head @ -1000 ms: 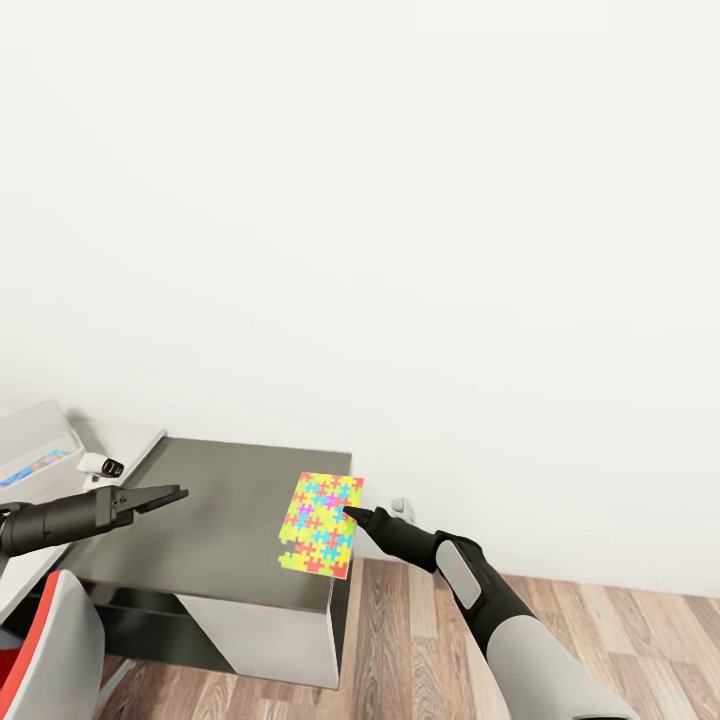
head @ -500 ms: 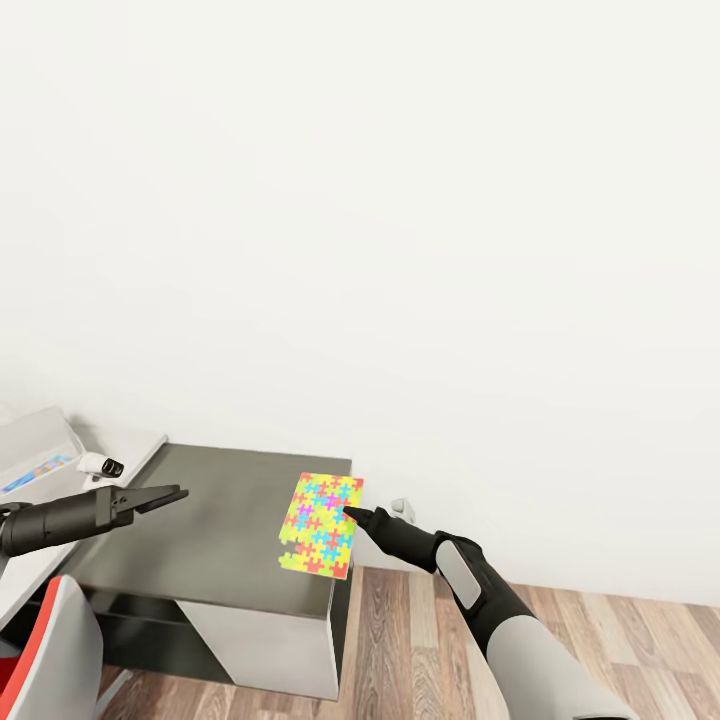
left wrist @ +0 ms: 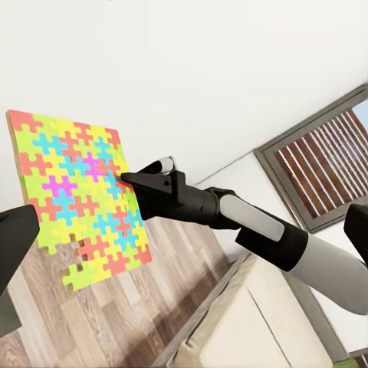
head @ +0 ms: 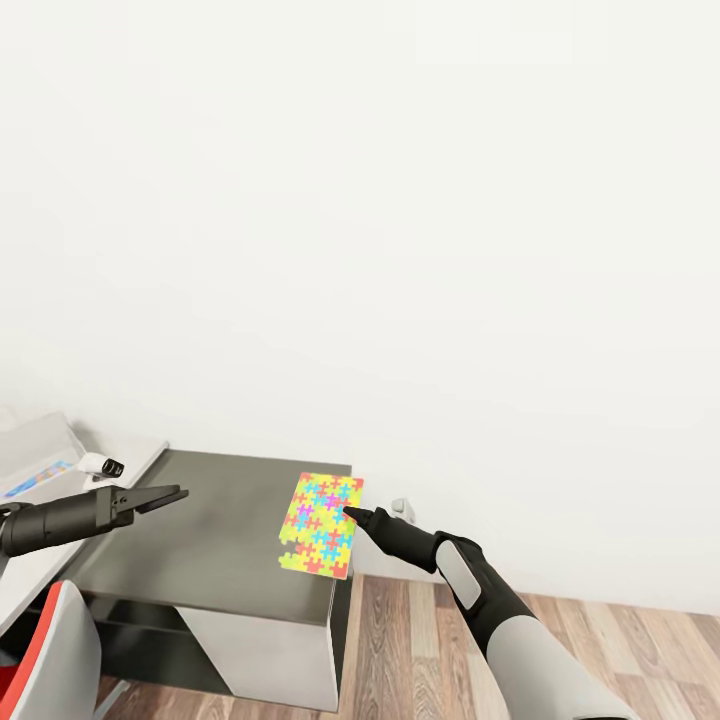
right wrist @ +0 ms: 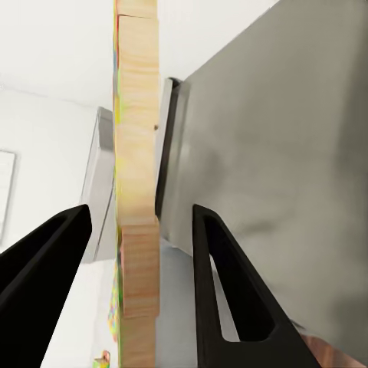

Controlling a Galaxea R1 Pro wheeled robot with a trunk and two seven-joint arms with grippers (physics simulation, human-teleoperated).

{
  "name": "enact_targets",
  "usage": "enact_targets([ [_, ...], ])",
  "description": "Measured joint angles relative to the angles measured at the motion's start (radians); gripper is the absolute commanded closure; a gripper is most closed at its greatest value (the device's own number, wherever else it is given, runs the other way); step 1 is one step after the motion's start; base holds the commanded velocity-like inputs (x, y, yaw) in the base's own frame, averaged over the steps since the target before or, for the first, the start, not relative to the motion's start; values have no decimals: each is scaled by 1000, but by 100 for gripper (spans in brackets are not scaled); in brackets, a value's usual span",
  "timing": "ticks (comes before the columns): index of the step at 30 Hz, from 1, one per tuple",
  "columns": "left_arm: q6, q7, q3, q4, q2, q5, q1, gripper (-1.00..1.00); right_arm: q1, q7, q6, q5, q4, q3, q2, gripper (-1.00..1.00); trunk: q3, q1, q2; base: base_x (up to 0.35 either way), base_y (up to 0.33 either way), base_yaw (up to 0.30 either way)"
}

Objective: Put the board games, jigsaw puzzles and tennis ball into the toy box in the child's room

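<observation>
The right claw (head: 350, 512) still holds one jigsaw puzzle (head: 320, 524) upright by its edge above the dark cabinet (head: 215, 530). Its fingers look spread to either side of the puzzle's wooden edge in the wrist view, so how firmly it grips is hard to judge. The left claw (head: 170, 493) hangs empty, its jaws open. The view has shifted slightly (the robot is moving forward), so the toy box (head: 35, 450) is cut off at the picture's edge; the drop-off is yet to come.

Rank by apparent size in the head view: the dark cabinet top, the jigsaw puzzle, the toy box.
1. dark cabinet top, largest.
2. jigsaw puzzle, held up nearer the camera, so flattered.
3. toy box, cut off by the frame edge, so its rank is unsure.
</observation>
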Motion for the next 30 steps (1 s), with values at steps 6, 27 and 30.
enact_targets([
  [6,0,0,0,0,0,0,0,-100,0,-1,-4,0,0,0,0,100,10,0,0,0,0,0],
  [27,0,0,0,0,-3,-1,-1,-100,0,-6,-26,0,3,0,1,100,45,0,0,0,0,0],
  [30,0,0,0,0,-3,-1,0,-100,0,-7,-26,0,3,0,1,100,50,0,0,0,0,0],
])
